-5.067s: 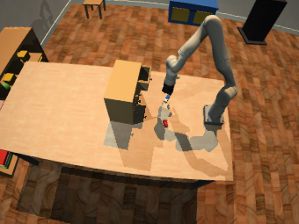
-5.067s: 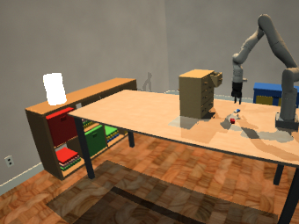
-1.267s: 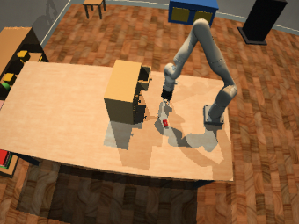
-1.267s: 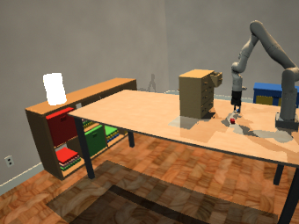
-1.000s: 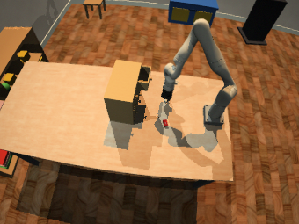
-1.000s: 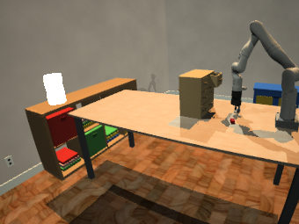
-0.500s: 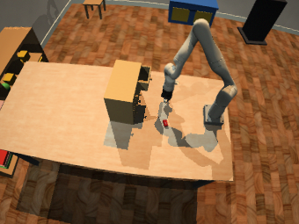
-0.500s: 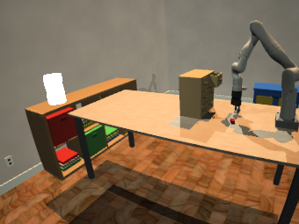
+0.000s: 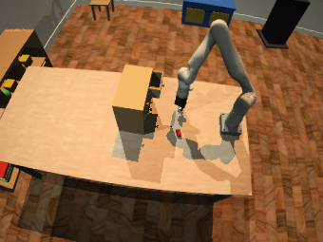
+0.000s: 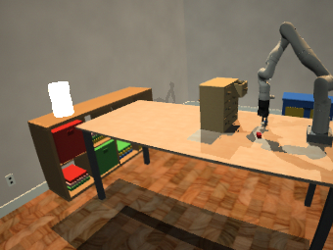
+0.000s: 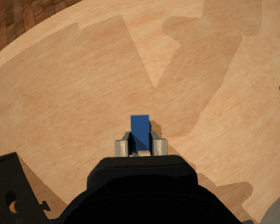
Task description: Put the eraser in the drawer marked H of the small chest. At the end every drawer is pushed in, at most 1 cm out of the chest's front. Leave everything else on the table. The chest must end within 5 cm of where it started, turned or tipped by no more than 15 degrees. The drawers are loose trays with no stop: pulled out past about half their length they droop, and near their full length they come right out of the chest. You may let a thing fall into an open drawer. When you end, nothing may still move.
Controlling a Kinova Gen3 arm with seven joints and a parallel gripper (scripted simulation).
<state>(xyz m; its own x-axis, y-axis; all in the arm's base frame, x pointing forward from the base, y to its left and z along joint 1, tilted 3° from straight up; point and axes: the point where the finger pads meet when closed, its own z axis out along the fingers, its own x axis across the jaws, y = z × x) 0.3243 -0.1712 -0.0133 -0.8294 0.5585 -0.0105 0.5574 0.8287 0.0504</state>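
The blue eraser (image 11: pixel 140 131), with a pale end, is between the fingertips of my gripper (image 9: pixel 180 110) (image 10: pixel 264 124) (image 11: pixel 140 139) in the wrist view. Both finger pads stand against its long sides; the gripper is shut on it, low at the table top. The small wooden chest (image 9: pixel 133 85) (image 10: pixel 213 103) stands upright, left of my gripper in the top and exterior views, with its knobbed front towards the arm. One upper drawer (image 9: pixel 157 84) (image 10: pixel 241 87) is pulled out, at the far side of the front. The letters on the drawers cannot be read.
A small red object (image 9: pixel 179 133) (image 10: pixel 259 135) lies on the table (image 9: pixel 62 121) (image 10: pixel 147 121) near my gripper. A dark part of the chest (image 11: pixel 17 182) with a knob shows at the lower left of the wrist view. The pulled-out drawer juts out high beside the arm.
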